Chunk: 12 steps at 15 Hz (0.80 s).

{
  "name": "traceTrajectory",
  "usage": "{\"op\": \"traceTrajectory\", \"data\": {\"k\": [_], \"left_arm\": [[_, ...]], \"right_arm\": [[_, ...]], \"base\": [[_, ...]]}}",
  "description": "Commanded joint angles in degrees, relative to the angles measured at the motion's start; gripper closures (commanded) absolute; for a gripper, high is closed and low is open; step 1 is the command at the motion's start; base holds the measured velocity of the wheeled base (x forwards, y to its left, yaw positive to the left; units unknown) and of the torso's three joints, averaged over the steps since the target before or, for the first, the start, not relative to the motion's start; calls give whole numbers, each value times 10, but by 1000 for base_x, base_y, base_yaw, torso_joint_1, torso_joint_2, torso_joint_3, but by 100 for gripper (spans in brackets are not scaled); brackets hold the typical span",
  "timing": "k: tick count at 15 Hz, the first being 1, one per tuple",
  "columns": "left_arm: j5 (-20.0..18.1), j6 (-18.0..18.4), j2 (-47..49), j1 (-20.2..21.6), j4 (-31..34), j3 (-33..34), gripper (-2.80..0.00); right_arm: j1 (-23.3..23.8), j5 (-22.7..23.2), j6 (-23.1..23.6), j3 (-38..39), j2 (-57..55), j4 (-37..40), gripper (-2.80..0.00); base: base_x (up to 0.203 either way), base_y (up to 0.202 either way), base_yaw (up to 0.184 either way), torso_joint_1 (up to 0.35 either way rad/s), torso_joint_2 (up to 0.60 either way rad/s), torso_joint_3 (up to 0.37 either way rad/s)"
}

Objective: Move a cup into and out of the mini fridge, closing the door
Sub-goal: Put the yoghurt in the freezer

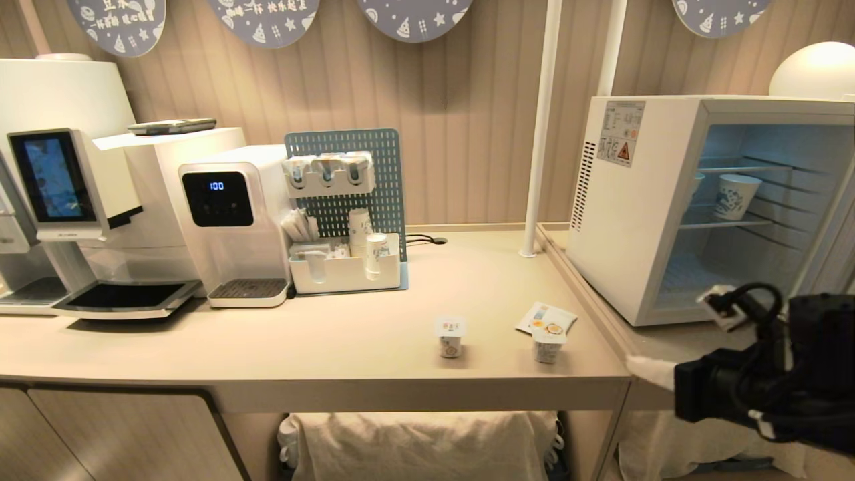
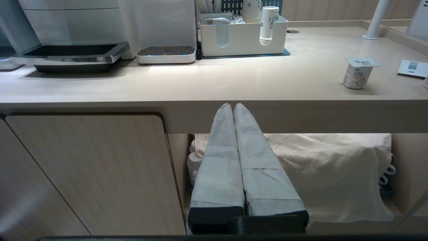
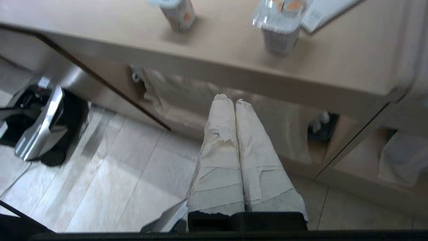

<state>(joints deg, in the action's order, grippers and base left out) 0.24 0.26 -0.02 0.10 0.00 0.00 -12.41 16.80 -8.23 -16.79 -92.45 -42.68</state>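
Observation:
The white mini fridge (image 1: 628, 220) stands on the lower counter at the right with its inside showing. Its door is swung open, and only a pale edge of it (image 1: 835, 227) shows at the right. A white paper cup (image 1: 737, 196) with blue print stands on the lower wire shelf. Two small sealed cups (image 1: 450, 336) (image 1: 548, 342) stand on the counter in front. My right gripper (image 1: 651, 371) is shut and empty, low before the counter's right front corner; in the right wrist view this gripper (image 3: 234, 98) points under the counter's edge. My left gripper (image 2: 233, 105) is shut, parked below the counter.
A water dispenser (image 1: 230, 220) and a coffee machine (image 1: 60, 187) stand at the left. A white organiser (image 1: 347, 274) with paper cups sits before a blue pegboard. A leaflet (image 1: 544, 315) lies by the sealed cups. A white pole (image 1: 541, 127) rises beside the fridge.

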Motion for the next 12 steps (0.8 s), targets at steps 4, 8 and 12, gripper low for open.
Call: {"op": "traceTrajectory", "data": {"k": [4, 8, 12], "left_arm": [[0, 3, -1, 0, 0, 2, 0], [0, 7, -1, 0, 0, 1, 0], [0, 8, -1, 0, 0, 1, 0]], "right_arm": [[-51, -83, 19, 105, -350, -360, 0], [-70, -156, 26, 101, -387, -450, 0], [-69, -175, 27, 59, -391, -450, 0]], "base": [[0, 0, 0, 0, 0, 0], [0, 0, 0, 0, 0, 0], [0, 0, 0, 0, 0, 0]]}}
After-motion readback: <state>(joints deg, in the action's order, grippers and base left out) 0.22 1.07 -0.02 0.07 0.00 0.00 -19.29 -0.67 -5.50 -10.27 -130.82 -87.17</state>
